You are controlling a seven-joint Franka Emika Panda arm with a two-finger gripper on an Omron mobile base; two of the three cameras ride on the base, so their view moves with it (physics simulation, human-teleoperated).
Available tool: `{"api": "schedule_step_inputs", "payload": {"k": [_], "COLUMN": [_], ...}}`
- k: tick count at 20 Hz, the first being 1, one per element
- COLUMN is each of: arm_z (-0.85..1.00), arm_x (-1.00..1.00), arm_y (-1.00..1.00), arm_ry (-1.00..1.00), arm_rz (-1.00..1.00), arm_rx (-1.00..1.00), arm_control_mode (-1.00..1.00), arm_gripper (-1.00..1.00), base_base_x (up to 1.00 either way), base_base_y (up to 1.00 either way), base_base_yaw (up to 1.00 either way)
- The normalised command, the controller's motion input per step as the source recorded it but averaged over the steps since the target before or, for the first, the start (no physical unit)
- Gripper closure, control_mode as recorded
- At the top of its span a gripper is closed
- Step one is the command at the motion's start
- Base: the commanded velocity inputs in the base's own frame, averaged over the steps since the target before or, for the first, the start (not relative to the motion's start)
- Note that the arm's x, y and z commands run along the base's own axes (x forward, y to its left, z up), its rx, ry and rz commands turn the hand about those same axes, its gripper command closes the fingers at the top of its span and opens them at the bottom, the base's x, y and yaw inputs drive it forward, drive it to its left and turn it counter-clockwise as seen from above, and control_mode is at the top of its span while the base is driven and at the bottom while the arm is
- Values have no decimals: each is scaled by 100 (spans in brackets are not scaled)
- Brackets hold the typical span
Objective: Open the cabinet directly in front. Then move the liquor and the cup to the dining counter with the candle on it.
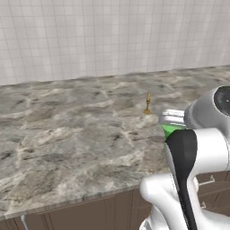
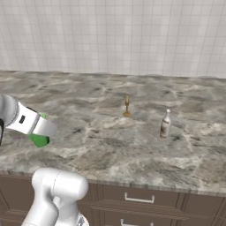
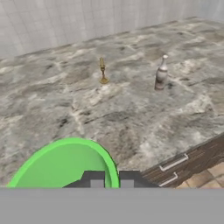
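Note:
My gripper (image 3: 110,180) is shut on the rim of the bright green cup (image 3: 61,168), held above the near edge of the dining counter (image 3: 131,118). The cup (image 2: 39,140) peeks out below the white hand, and behind the arm its green edge (image 1: 170,130) shows. The gold candle (image 3: 103,71) stands mid-counter, also seen from both base views (image 1: 148,104) (image 2: 127,106). The liquor (image 3: 161,73) stands upright to the candle's right (image 2: 165,124), well ahead of the gripper. The cabinet is in view below the counter edge.
Brown drawer fronts with short silver handles (image 2: 139,198) run under the counter's front edge (image 3: 175,162). A pale tiled wall (image 2: 113,35) backs the counter. Bare marbled surface (image 1: 67,134) spreads to the left of the candle.

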Motion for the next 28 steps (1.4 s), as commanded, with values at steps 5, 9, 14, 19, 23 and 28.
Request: {"api": "schedule_step_inputs", "payload": {"k": [5,9,14,19,23,28], "arm_z": [0,-4,-13,-21,-27,-26], "arm_x": [3,40,67,71,74,75], "arm_y": [0,0,0,0,0,-2], "arm_ry": [0,0,0,0,0,5], "arm_rz": [-1,0,0,0,0,0], "arm_rx": [3,0,0,0,0,0], "arm_control_mode": [-100,-100,-100,-100,-100,-100], "arm_gripper": [100,100,100,100,100,100], "base_base_x": [0,0,0,0,0,0], "base_base_y": [0,0,0,0,0,0], "base_base_yaw": [0,0,0,0,0,0]}}
